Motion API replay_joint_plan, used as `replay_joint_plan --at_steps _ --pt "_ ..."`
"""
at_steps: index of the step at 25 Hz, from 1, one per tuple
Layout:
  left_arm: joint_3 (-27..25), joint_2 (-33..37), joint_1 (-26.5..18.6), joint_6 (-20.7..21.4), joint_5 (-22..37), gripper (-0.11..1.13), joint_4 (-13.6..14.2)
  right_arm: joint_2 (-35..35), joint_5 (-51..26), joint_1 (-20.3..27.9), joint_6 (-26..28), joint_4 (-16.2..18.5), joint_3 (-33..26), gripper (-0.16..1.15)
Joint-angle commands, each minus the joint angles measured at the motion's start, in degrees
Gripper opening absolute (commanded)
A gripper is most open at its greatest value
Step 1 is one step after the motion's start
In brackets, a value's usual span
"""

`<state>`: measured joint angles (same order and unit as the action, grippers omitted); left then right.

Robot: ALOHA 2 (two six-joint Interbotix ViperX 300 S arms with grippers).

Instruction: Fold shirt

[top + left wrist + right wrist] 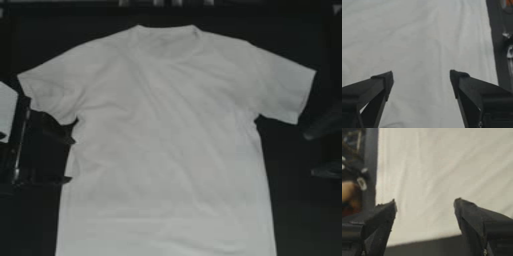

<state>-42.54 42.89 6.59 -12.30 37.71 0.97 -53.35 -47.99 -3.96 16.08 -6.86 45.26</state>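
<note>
The shirt (167, 150) lies spread flat and face up on the dark bench (300, 210), filling most of the middle. Its collar is at the far side, both short sleeves are spread out to the left and right, and its hem runs off the near edge of the top view. The cloth is lightly wrinkled, with soft creases running down the body.

The left gripper (47, 157) sits at the left edge of the shirt, just below the left sleeve, its tips at or slightly over the side seam. In the left wrist view its jaws are wide apart, with nothing between them but the white cloth (425, 45) beneath; the left gripper (421, 77) shows no fold caught in it.

The right gripper (319, 152) is to the right of the shirt, below the right sleeve, apart from the cloth with bare bench between. In the right wrist view the right gripper (424, 205) also has its jaws spread wide and holds nothing; the shirt (449, 165) edge lies ahead of it, with a strip of dark bench nearer.
</note>
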Motion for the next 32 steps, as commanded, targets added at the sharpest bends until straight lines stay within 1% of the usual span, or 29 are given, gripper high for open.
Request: replay_joint_plan --at_steps 1,3,6,8,9,10,12,16,21,24,27,32 --pt "1.49 -1.58 3.87 -6.59 2.9 0.97 4.31 4.04 -1.76 -4.31 3.78 2.9 -3.96 0.97" --pt "2.55 -2.46 7.38 -12.57 6.15 0.97 9.32 6.68 -3.69 -7.56 7.47 6.68 -5.98 0.97" --pt "5.19 -4.31 13.45 -20.74 11.69 0.97 16.79 11.51 -8.7 -13.8 14.59 14.68 -9.67 0.97" --pt "6.59 -6.33 17.31 -25.22 14.59 0.97 20.39 15.03 -11.69 -18.81 20.04 19.86 -11.51 0.97" --pt "7.21 -7.56 18.81 -26.98 15.82 0.97 21.27 16.44 -12.39 -20.92 22.5 21.45 -11.95 0.97" --pt "7.73 -8.7 20.21 -28.56 16.7 0.97 21.71 17.58 -12.92 -22.94 24.61 22.68 -12.48 0.97" --pt "8.96 -10.99 22.15 -29.97 18.11 0.97 21.71 19.69 -13.71 -25.58 28.39 24.17 -13.27 0.97" --pt "11.25 -15.03 24.43 -31.2 18.98 0.97 21.62 22.59 -13.8 -28.74 33.84 24.26 -14.24 0.97" --pt "10.99 -17.84 26.72 -35.51 18.98 0.96 20.83 27.6 -13.54 -33.49 41.75 24.43 -14.68 0.97" --pt "10.99 -19.25 29.09 -38.14 18.98 0.96 20.74 30.94 -13.01 -36.12 45.79 24.61 -15.47 0.97" --pt "10.99 -21.09 30.94 -40.78 18.72 0.96 20.74 34.28 -12.83 -37.44 47.81 24.43 -16.7 0.97" --pt "11.43 -24.7 33.4 -43.42 18.11 0.96 20.74 39.46 -11.43 -37.88 47.9 24.52 -19.34 0.97"
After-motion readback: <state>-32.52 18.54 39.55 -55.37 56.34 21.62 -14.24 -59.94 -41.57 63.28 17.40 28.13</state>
